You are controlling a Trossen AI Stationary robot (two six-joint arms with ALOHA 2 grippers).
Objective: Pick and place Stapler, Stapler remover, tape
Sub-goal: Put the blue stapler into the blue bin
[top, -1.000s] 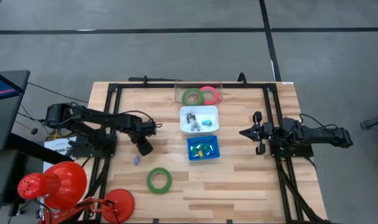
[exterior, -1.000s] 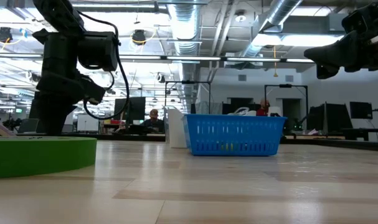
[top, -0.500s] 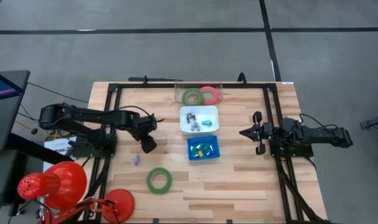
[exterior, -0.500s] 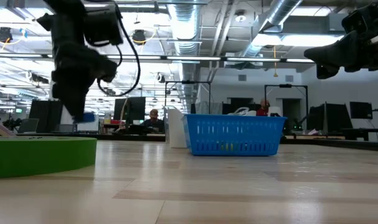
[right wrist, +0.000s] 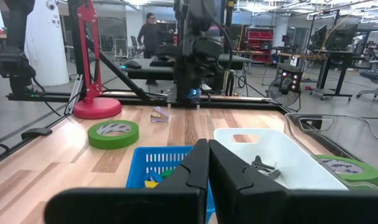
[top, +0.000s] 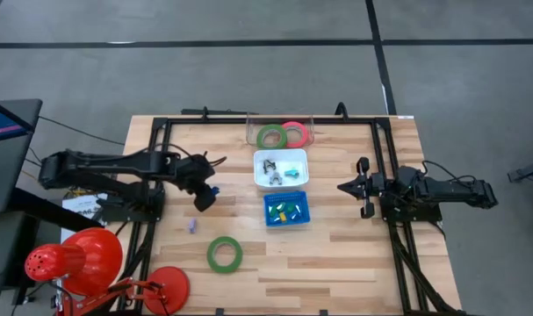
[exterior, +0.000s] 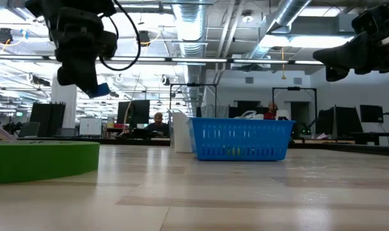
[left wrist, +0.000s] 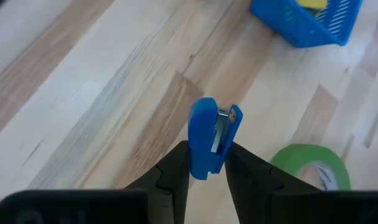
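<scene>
While the left arm stretches level from the left edge toward centre-left in the high view, its gripper hangs above the table, pinching a small blue stapler between both fingers; the stapler stands up out of the narrow grip, metal strip showing. In the low view the same gripper sits high in the upper left with the blue piece at its tip, clear of the wood.

Nearest the lower edge of the high view lies a green tape ring, flat and alone, with a tiny purple piece up-left of it. At centre stands a blue basket holding small coloured bits, and just above it a white tray with grey metal pieces. Farther up, against the top edge of the table, a clear bin holds a second green ring and a pink ring, overlapping.

At right of centre, the right arm lies level, its gripper pressed closed, pointing toward the tray and holding nothing.
</scene>
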